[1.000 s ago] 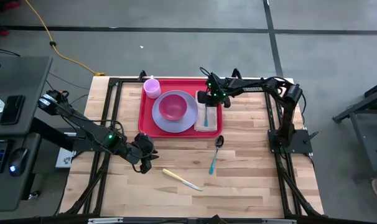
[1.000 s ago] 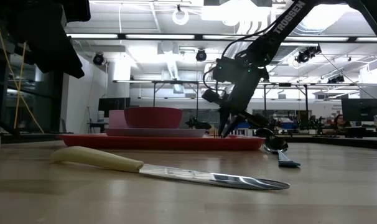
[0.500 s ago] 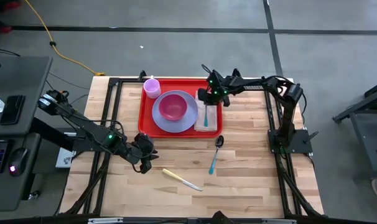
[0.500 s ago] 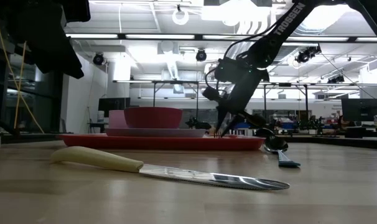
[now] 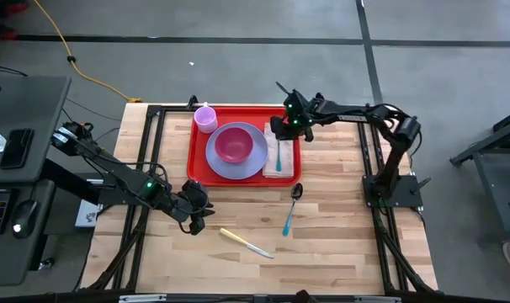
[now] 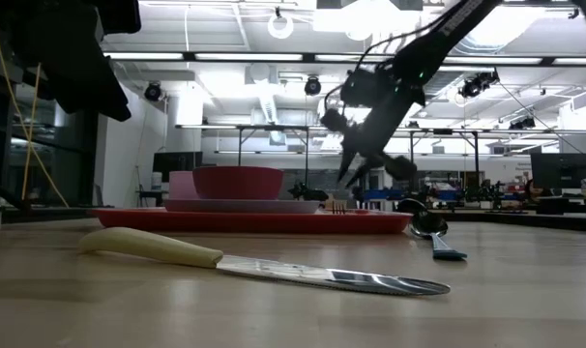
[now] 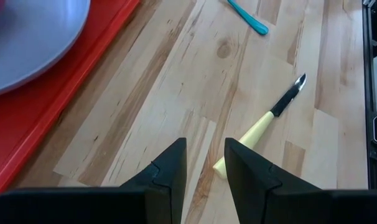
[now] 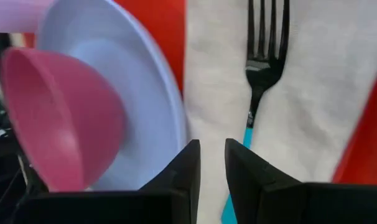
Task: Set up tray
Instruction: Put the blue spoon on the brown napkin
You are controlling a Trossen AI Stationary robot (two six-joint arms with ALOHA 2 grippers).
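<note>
tray point(image 5: 245, 143) | under right end effector point(image 5: 278, 126) | apart, fingers nearly closed, empty

Large flat red tray point(image 5: 196, 150) with rounded corners and a low raised rim, lying level on the wooden table toward its far middle. Wider than the lavender plate point(image 5: 253, 164) resting at its centre, with a pink bowl point(image 5: 232, 145) on that plate. Carrying a small lavender cup point(image 5: 206, 119) in the far left corner and a white napkin point(image 5: 285, 160) with a fork point(image 8: 264, 55) along the right side.
</note>
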